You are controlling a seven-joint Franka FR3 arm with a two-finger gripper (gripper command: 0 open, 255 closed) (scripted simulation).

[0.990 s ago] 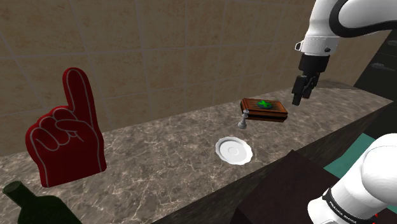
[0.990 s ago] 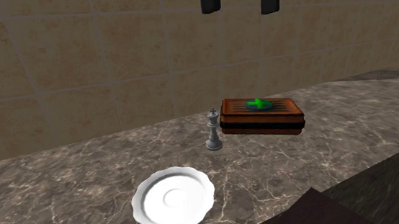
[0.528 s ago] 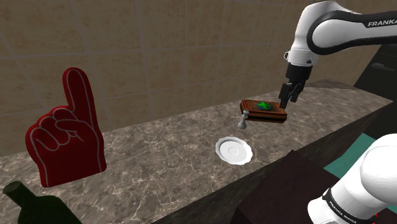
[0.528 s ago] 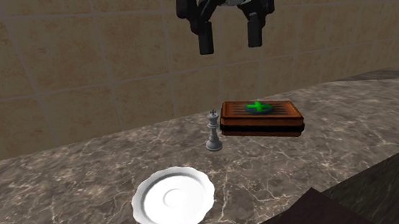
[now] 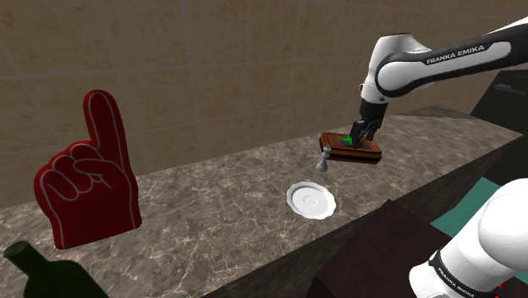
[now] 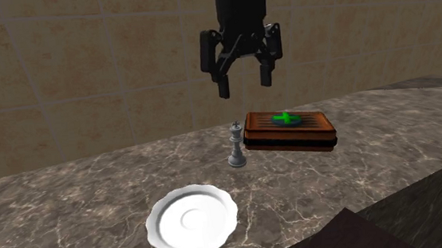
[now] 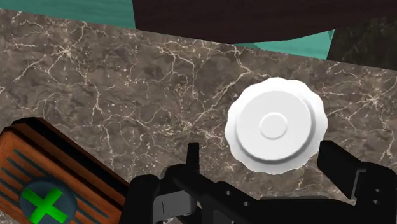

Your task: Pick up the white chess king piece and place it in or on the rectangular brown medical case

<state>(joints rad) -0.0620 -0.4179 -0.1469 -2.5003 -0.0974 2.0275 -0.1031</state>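
King [image 6: 236, 146] stands at the case's [image 6: 290, 132] nine o'clock; I hold my claw [image 6: 245, 82] spread above, ready to straddle it.

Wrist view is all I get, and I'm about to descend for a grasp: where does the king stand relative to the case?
Observer: The king stands upright on the counter, close beside the end of the case that faces the second exterior view's left. I cannot tell whether they touch.
Operator: And how does the gripper sit relative to them?
Observer: The gripper hangs open and holds nothing, well above both the king and the case.
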